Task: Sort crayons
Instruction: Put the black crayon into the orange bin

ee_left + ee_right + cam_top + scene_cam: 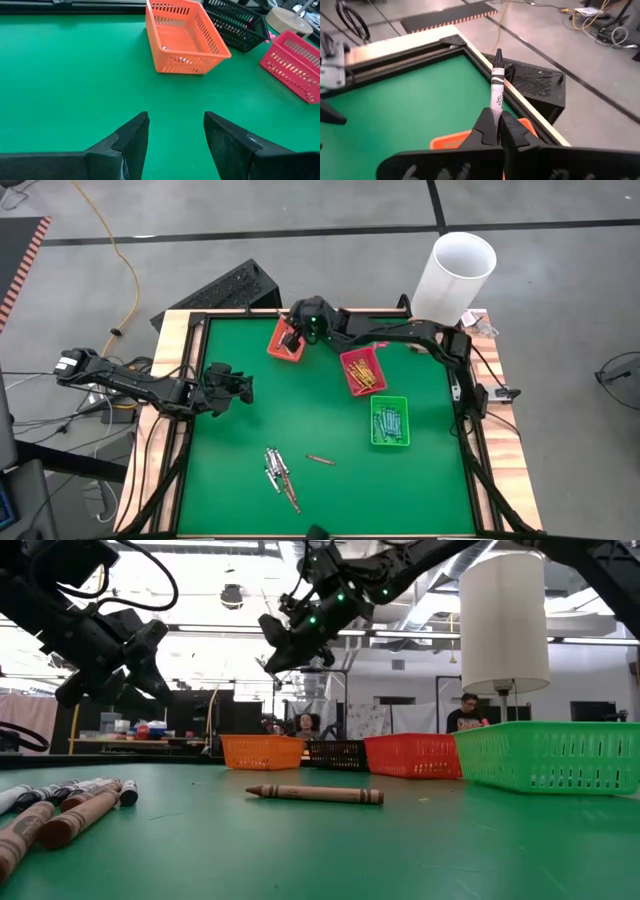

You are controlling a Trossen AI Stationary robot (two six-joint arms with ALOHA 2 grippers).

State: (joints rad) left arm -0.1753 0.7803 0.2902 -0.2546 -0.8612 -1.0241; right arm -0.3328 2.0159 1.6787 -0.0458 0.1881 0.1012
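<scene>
Right end effector (pixel 499 125) of mine is up over the orange tray (pixel 285 340) at the far side of the green tabletop (pixel 320 420), fingers pinched tight together on a grey crayon (pixel 497 90), and the crayon sticks out past my fingertips with its dark tip pointing away from the wrist, out over the tabletop's wooden edge toward the black box (pixel 535 82) on the floor beyond; from the low camera that same end effector (pixel 290 640) hangs well above the row of trays, not touching any of them. Left end effector (pixel 235 387) waits near the left edge of the tabletop, raised off the surface, fingers (pixel 132 137) standing apart with nothing between them, only bare green below and the orange tray (pixel 182 37) farther ahead. Over to the right of the orange tray sits the red tray (pixel 362 370) with yellow-orange crayons lying in it, and just beside that, nearer the front, the green tray (pixel 389 422) with a batch of crayons inside. Down at the front of the tabletop a small heap of grey and brown-red crayons (pixel 279 473) lies loose, some touching each other, and one brown crayon (pixel 315 794) lies alone just to the right of that heap. Off the far right corner stands a white cylinder (pixel 455 277), upright
</scene>
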